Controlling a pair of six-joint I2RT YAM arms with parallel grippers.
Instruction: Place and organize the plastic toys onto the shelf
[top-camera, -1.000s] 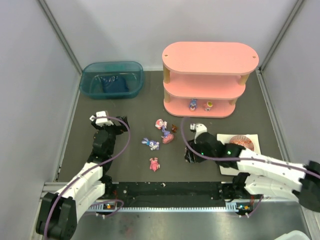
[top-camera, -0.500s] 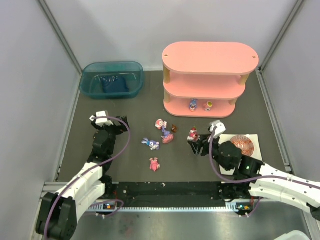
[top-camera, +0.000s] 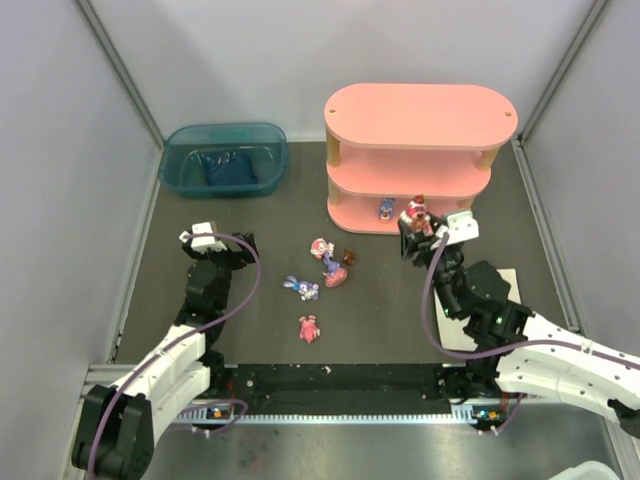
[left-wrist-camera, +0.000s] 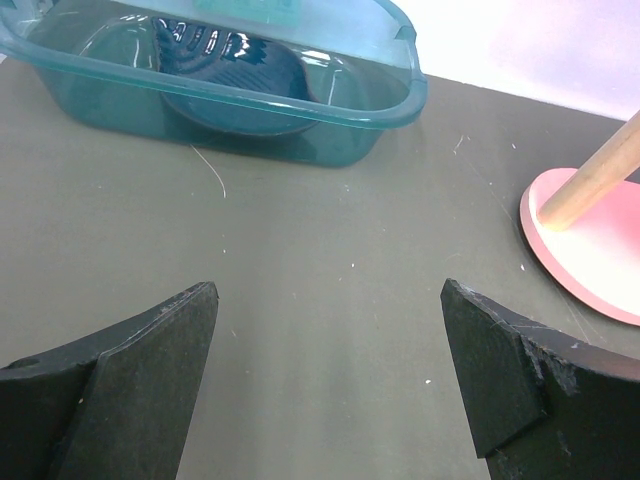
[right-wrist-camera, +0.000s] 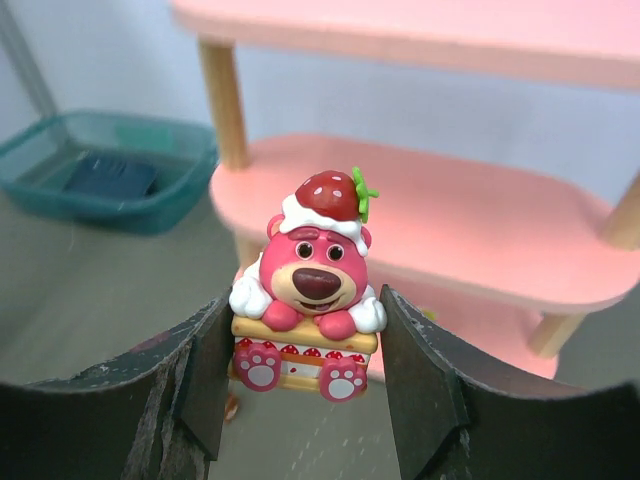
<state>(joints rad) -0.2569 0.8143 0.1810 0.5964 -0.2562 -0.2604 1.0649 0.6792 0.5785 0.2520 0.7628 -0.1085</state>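
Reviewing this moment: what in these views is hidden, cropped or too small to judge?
- Top view: the shelf hides much of its middle tier under its top board.
- Top view: the loose figurines are too small to identify.
- Right wrist view: the bear figurine and right claw block the bottom tier.
- Left wrist view: the top edge crops the teal bin, whose dark item is unidentifiable.

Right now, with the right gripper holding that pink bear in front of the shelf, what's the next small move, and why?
Probably ease the right gripper up and forward onto the top board of the shelf, then open. It is shut on the pink bear, which hangs upright just in front of the shelf, higher than the toys already placed there.
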